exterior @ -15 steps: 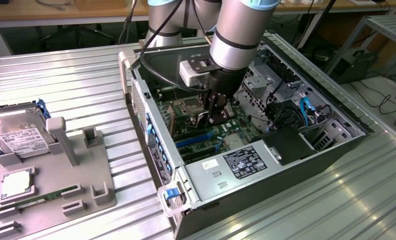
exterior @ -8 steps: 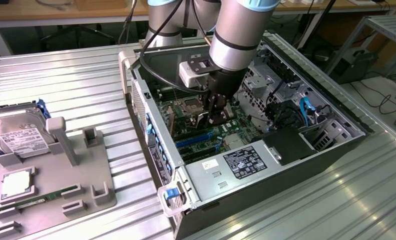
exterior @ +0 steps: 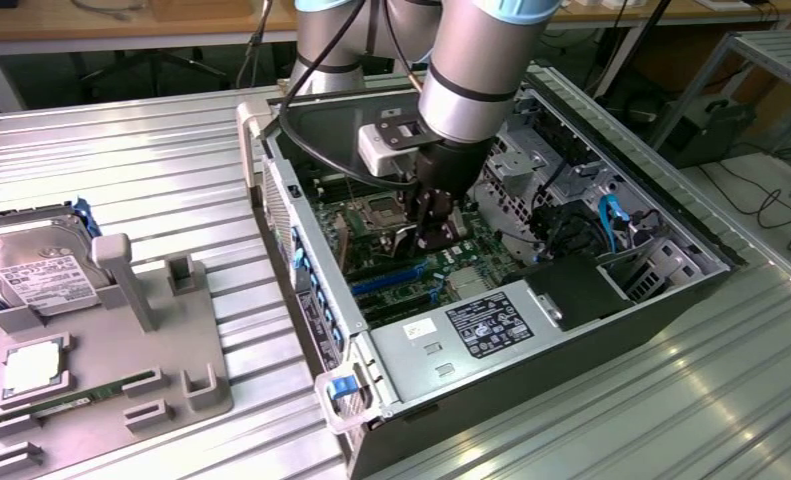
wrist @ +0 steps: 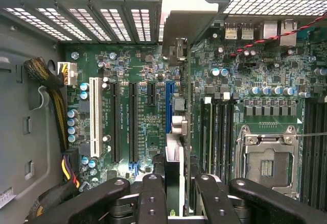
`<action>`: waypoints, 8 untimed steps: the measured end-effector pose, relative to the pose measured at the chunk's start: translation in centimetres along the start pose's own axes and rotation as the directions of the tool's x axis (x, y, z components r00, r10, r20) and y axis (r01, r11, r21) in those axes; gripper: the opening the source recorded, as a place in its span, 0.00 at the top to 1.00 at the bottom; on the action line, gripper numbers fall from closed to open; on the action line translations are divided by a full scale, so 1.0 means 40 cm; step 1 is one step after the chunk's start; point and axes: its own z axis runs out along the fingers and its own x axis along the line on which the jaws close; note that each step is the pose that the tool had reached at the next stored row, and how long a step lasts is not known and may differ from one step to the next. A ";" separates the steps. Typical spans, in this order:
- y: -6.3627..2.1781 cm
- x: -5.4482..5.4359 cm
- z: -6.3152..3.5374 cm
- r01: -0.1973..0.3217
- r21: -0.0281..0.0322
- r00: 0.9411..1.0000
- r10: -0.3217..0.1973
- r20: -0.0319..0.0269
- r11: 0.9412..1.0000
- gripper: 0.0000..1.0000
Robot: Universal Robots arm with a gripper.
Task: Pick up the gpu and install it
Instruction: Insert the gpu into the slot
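Note:
The gpu [wrist: 175, 155] is seen edge-on in the wrist view, a thin card running from between my fingers [wrist: 153, 196] up to its silver bracket [wrist: 188, 27] at the case's rear slots. My gripper [wrist: 176, 185] is shut on it. The card hangs right over the blue expansion slot [wrist: 168, 106] of the motherboard; whether it touches the slot I cannot tell. In the exterior view my gripper [exterior: 435, 228] reaches down into the open computer case [exterior: 368, 350], close above the green motherboard [exterior: 422, 270].
Black and white expansion slots [wrist: 94, 117] lie beside the blue one, and the CPU socket [wrist: 265, 160] sits on the other side. Cable bundles [wrist: 51, 106] run along the case wall. A grey fixture [exterior: 115, 400] at the exterior view's left holds a hard drive [exterior: 35, 270] and a memory stick [exterior: 88, 395].

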 end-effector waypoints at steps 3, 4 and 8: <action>0.002 0.000 0.001 0.000 0.000 1.000 0.000 0.000 1.000 0.73; 0.004 0.000 0.002 0.000 0.000 1.000 0.000 0.000 1.000 0.73; 0.009 0.000 0.004 0.000 0.000 1.000 0.000 0.000 1.000 0.73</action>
